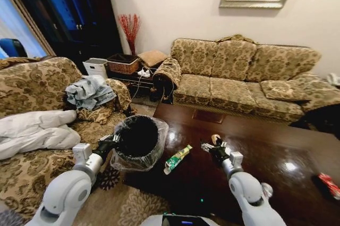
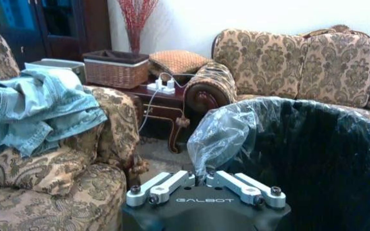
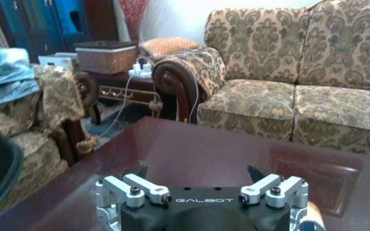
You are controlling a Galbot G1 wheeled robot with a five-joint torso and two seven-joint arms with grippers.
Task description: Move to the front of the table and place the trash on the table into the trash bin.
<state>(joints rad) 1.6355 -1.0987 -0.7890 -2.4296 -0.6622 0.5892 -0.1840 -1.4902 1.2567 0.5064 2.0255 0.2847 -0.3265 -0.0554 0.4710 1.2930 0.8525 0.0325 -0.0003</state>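
Observation:
The trash bin (image 1: pixel 139 140), round and black with a clear plastic liner (image 2: pixel 220 137), stands at the left end of the table (image 1: pixel 255 157). My left gripper (image 1: pixel 110 143) is shut on the bin's near rim and liner (image 2: pixel 201 179). On the glossy dark table a green-yellow wrapper (image 1: pixel 177 158) lies close to the bin. Right of the wrapper, my right gripper (image 1: pixel 211 148) hovers open (image 3: pixel 198 172) low over the table. A tan little bottle (image 1: pixel 216 140) sits right beside its fingers (image 3: pixel 311 220). A red can (image 1: pixel 330 185) lies at the far right edge.
A patterned sofa (image 1: pixel 244 74) runs along the table's far side, and another (image 1: pixel 37 103) with jeans (image 2: pixel 40 108) and white bedding sits left of the bin. A side table with a woven basket (image 1: pixel 122 64) fills the corner. Patterned rug lies under the bin.

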